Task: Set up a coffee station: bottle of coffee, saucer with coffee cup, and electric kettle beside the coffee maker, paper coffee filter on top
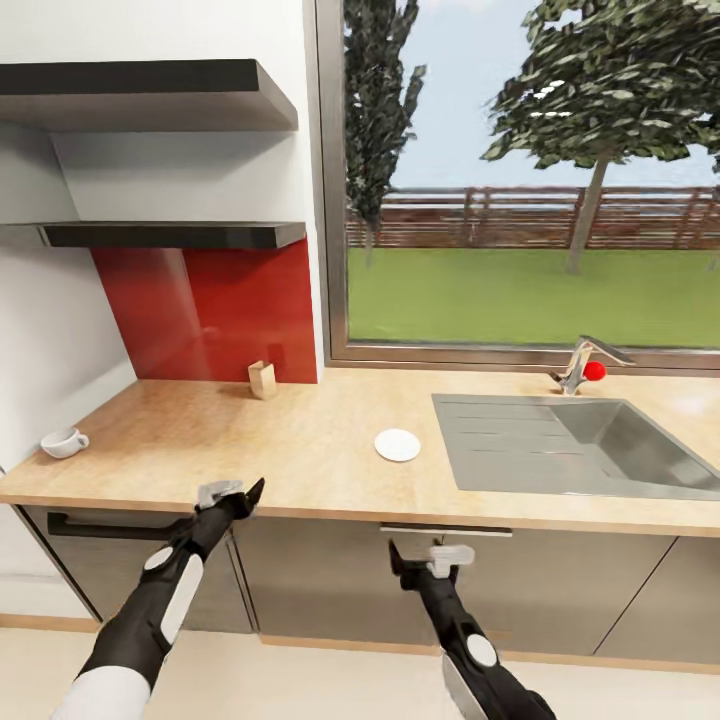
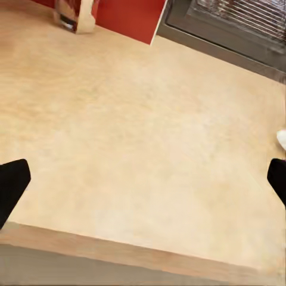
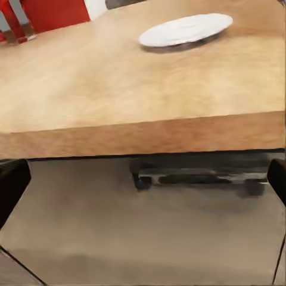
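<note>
Your left gripper [image 1: 232, 492] hangs at the near edge of the wooden countertop [image 1: 300, 440], its fingers spread wide with nothing between them; in the left wrist view the two dark fingertips [image 2: 12, 187] sit at opposite borders with bare wood in the gap. Your right gripper [image 1: 432, 563] is lower, in front of the cabinet fronts below the counter edge, also spread wide and holding nothing; its wrist view looks at the counter's front edge and a drawer handle [image 3: 196, 177] under it.

Beyond your right gripper, the white saucer [image 1: 397, 445] lies flat on the counter, just left of the sink [image 1: 580, 445]. The coffee cup [image 1: 63, 442] stands far to the left, near the wall, well apart from the saucer. A small tan box-like thing [image 1: 262, 379] stands at the far side against the red backsplash [image 1: 215, 310]. You cannot tell what it is. Two dark shelves [image 1: 160, 165] hang above.
</note>
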Robot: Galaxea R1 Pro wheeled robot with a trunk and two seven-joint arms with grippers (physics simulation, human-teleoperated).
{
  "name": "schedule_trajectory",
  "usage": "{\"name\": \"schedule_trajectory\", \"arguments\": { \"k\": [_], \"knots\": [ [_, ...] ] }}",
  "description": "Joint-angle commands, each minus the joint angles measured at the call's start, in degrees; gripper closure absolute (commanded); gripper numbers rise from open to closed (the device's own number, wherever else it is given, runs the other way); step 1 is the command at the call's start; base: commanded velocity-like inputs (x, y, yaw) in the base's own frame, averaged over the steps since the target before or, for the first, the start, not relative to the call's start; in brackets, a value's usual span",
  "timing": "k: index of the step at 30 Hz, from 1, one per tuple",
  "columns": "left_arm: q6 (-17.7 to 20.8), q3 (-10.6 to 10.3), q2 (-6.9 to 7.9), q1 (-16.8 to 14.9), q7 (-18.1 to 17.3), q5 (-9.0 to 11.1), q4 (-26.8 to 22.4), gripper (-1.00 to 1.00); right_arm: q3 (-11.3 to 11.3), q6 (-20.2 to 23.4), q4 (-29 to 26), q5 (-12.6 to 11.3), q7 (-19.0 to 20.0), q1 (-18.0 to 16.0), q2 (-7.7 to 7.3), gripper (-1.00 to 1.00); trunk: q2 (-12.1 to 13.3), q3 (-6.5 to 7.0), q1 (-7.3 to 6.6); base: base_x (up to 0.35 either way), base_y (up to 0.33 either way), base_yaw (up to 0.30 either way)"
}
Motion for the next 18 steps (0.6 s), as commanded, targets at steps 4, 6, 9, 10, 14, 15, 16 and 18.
{"name": "schedule_trajectory", "arguments": {
  "k": [4, 6, 9, 10, 14, 15, 16, 18],
  "knots": [
    [9.4, 0.1, -0.86, -4.6, -0.6, 0.6, -5.5, -1.00, -0.1, 0.0, -9.3, -0.7, -0.3, -3.5, -0.07, -1.00, -0.1, -0.16, 0.03, 0.000, 0.000, 0.000],
    [15.6, 0.2, -1.25, -10.2, -0.2, 0.8, -5.3, -1.00, -0.2, 2.0, -12.1, -0.8, -1.4, -7.3, -0.07, -1.00, -0.1, -0.16, 0.03, 0.000, 0.000, 0.000],
    [21.8, 0.2, -1.60, -16.8, 1.2, 0.9, -0.5, -1.00, -1.1, 12.6, -12.9, -3.9, -3.5, -11.5, -0.07, -1.00, -0.1, -0.16, 0.03, 0.000, 0.000, 0.000],
    [22.3, 0.2, -1.62, -17.6, 1.6, 0.9, 0.6, -1.00, -1.5, 13.9, -12.9, -4.6, -3.6, -11.9, -0.08, -1.00, -0.1, -0.16, 0.03, 0.000, 0.000, 0.000],
    [24.3, 0.2, -1.61, -25.1, 4.9, 1.0, 12.4, -1.00, -7.8, 25.4, -12.8, -11.3, -4.1, -15.9, -0.10, -1.00, -0.1, -0.16, 0.03, 0.000, 0.000, 0.000],
    [27.6, 0.3, -1.65, -29.5, 5.3, 1.0, 20.7, -1.00, -9.8, 37.2, -12.6, -12.7, -5.0, -19.4, -0.18, -1.00, -0.1, -0.16, 0.03, 0.000, 0.000, 0.000],
    [28.9, 0.3, -1.64, -30.1, 5.3, 1.0, 21.8, -1.00, -9.9, 39.5, -12.6, -12.8, -5.4, -19.9, -0.19, -1.00, -0.1, -0.16, 0.03, 0.000, 0.000, 0.000],
    [30.9, 0.3, -1.62, -30.5, 5.2, 1.0, 22.9, -1.00, -10.1, 42.6, -12.5, -13.0, -5.8, -20.4, -0.19, -1.00, -0.1, -0.16, 0.03, 0.000, 0.000, 0.000]
  ]
}}
